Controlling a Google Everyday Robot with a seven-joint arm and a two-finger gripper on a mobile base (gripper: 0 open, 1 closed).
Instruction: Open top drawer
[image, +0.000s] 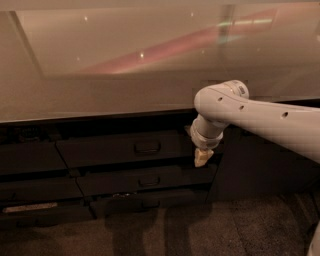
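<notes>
The top drawer is the widest dark drawer front under the counter edge, with a small dark loop handle at its centre. It looks shut, flush with the fronts around it. My gripper hangs from the white arm that comes in from the right. It points down at the drawer's right end, to the right of the handle and a little lower. Its pale tips sit in front of the gap between the top drawer and the drawer below.
A wide glossy counter top fills the upper part of the view. Two shorter drawers with similar handles lie under the top drawer. More dark fronts stand at the left, a dark panel at the right. Carpet floor lies below.
</notes>
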